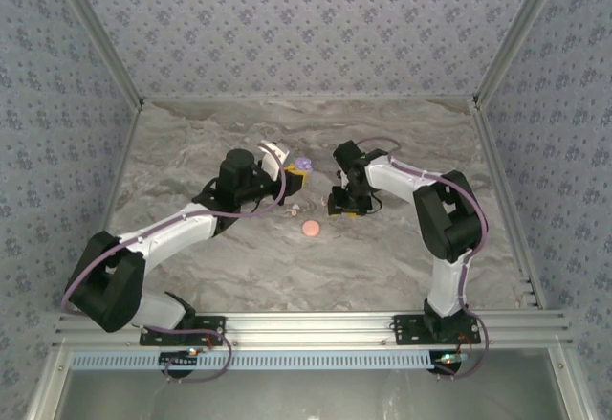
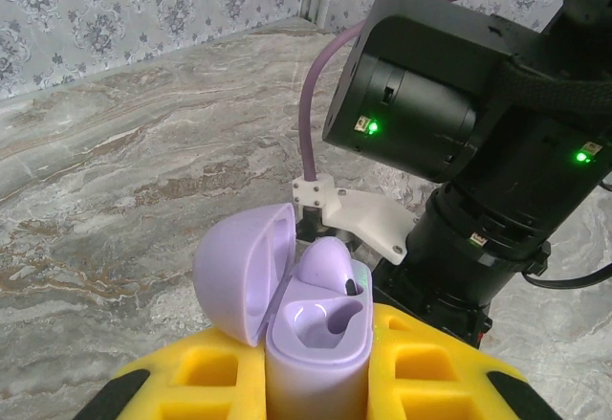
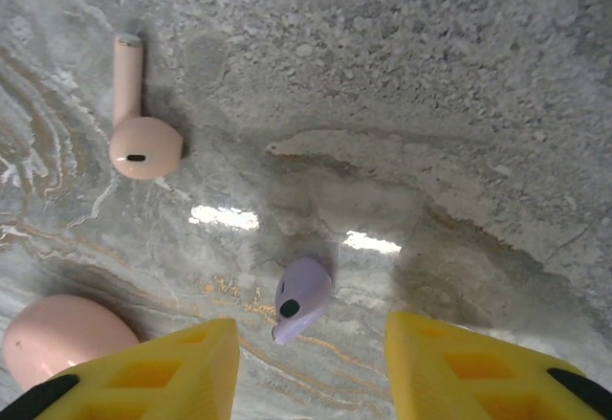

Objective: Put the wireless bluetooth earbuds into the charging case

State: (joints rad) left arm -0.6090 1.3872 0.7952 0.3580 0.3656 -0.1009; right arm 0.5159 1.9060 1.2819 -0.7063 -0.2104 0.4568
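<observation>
Straddling small lilac plastic earbud (image 3: 301,298) with spread right pincer (image 3: 311,348), untouched; stem crosswise to closing line. Pinching open lilac charging case (image 2: 316,353) in left pincer (image 2: 311,382).

Cases: two. One lilac case (image 2: 316,353), one pink case (image 3: 57,339). Earbuds: three clear. Lilac, two: seated lilac earbud (image 2: 323,269), loose lilac earbud (image 3: 301,298). Pink earbud (image 3: 140,141): one (top view has whitish specks (image 1: 292,211) near pink case, too small to count). Arms: two, and there they are, left arm (image 1: 172,233), right arm (image 1: 435,205).
</observation>
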